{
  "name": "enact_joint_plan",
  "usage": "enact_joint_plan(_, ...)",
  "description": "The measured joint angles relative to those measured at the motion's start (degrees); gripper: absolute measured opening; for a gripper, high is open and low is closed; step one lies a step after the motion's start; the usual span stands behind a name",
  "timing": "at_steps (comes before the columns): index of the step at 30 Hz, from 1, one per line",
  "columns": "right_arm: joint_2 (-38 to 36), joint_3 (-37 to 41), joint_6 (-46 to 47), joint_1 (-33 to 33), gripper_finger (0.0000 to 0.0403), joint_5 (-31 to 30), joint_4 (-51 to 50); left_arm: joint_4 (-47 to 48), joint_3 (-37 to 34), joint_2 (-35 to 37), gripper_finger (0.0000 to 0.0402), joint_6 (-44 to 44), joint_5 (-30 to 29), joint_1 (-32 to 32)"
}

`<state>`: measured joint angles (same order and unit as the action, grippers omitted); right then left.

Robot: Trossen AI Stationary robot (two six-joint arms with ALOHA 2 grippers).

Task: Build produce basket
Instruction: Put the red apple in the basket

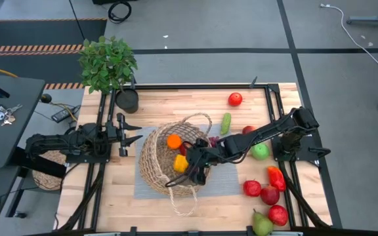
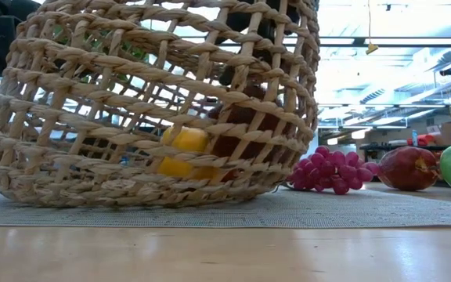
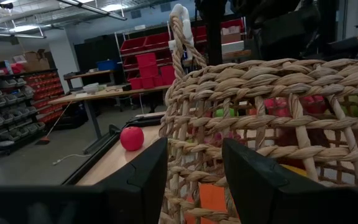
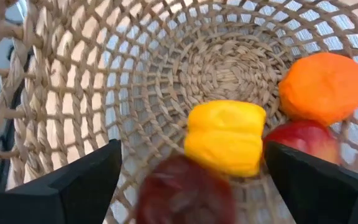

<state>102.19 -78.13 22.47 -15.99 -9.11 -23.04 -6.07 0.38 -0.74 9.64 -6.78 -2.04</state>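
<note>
Plum [image 4: 184,190] dropping into basket [image 1: 151,160]; my right gripper [image 4: 191,180] spread wide, empty. Next: withdraw, fetch grapes [image 2: 331,171].

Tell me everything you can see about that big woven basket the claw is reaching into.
The basket is a large round tan wicker piece with an open weave and thin loop handles. It stands upright on a grey mat, its mouth facing up toward the right claw, which reaches inside with fingers spread wide. Inside sit a yellow pepper, an orange, a red apple and a dark round fruit. Purple grapes lie just outside it.
</note>
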Motion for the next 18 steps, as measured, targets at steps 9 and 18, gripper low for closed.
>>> enact_joint_plan(9, -3.0, -13.7, -4.9, -0.6, 0.0388, -6.6, -20.1, 0.0, 0.0, 0.0, 0.0160, 0.0, 0.0, 0.0)
enact_joint_plan(18, -12.4, -10.7, -2.1, -1.9, 0.0387, -13.3, -34.5, 0.0, 0.0, 0.0, 0.0160, 0.0, 0.0, 0.0)
